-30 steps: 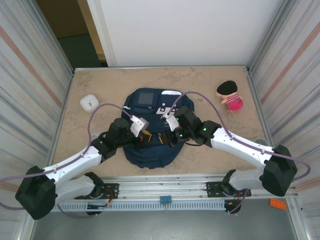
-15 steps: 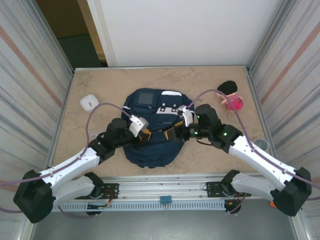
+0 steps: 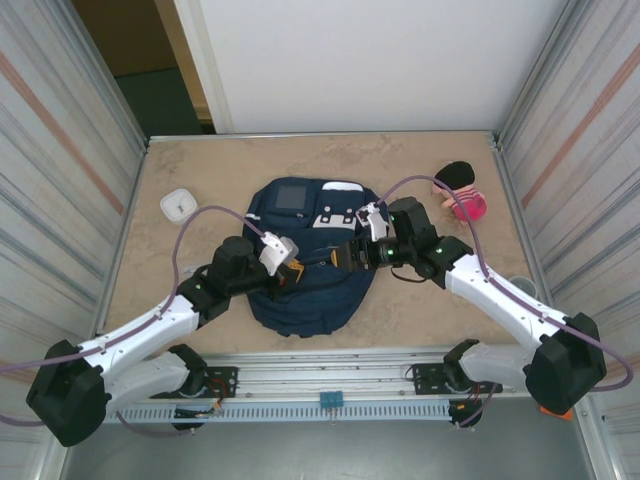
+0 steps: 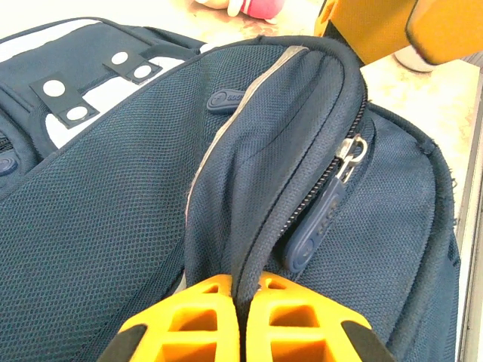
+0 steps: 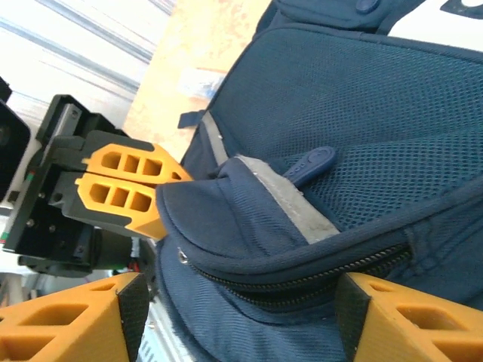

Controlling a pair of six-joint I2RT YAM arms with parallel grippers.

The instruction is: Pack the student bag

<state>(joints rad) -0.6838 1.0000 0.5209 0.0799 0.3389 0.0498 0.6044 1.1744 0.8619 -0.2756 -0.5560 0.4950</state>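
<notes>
White square item [image 3: 179, 205], one, upper left of the table [image 3: 420, 160], well apart from everything else.

Left arm [image 3: 150, 325], one, reaches in from lower left. Left jaws pressed together, pinching a raised fold of the student bag [image 3: 300, 305] at its zipper edge. In the left wrist view, two orange fingers [image 4: 192, 320] at the bottom of the frame clamp that fold. One blue rubber zipper pull [image 4: 313, 234] hangs just right of it.

Student bag: one, navy, lying flat at centre of the table, grey patch toward the top.

Right arm [image 3: 500, 300], one, comes in from lower right. Right jaws spread, one orange finger [image 5: 68, 324] on each side of the bag's zippered fold. Contact cannot be told.

Pink plush toy [image 3: 462, 192], one, upper right, well apart from the bag.
</notes>
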